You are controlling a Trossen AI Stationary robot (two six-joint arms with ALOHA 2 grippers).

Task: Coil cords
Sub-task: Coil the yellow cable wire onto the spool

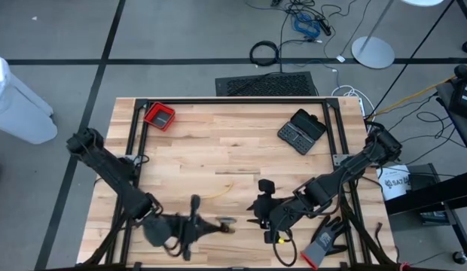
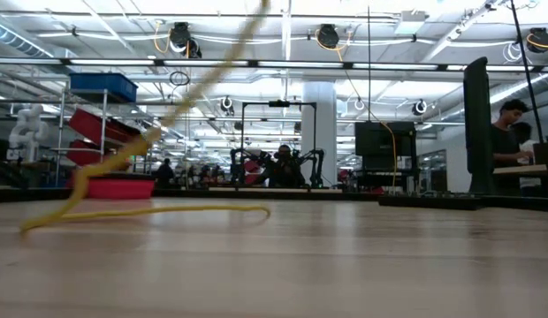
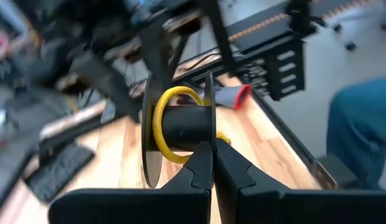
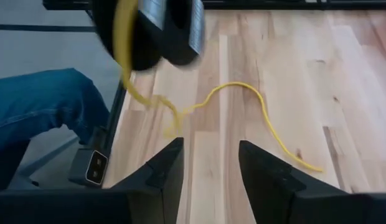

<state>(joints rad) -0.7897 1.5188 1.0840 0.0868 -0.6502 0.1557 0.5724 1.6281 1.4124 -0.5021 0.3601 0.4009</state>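
Observation:
A small black spool (image 3: 180, 127) carries a few turns of the yellow cord (image 3: 160, 106) on its core. My left gripper (image 3: 213, 155) is shut at the spool, above the table's near edge (image 1: 222, 223). From the spool (image 4: 149, 31) the cord (image 4: 243, 87) drops slack to the table and lies there in curves, its free end (image 4: 317, 169) on the wood. In the low view the cord (image 2: 150, 212) rests on the board and one stretch rises steeply out of the picture. My right gripper (image 4: 211, 155) hovers open just right of the spool (image 1: 257, 211), touching nothing. My left gripper pinches the rim of one thin end disc (image 3: 209, 134) of the spool between its two shut fingers. The fingers come nearly level from the table's left side. The spool is lifted clear of the table with its axis lying across the fingers, the cord trailing slack below it.
A grey-black glove with a red cuff (image 1: 324, 241) lies at the near right corner. A red tray (image 1: 160, 115) stands at the far left and a black case (image 1: 301, 132) at the far right. A person's blue-trousered leg (image 4: 37, 112) stands by the near edge.

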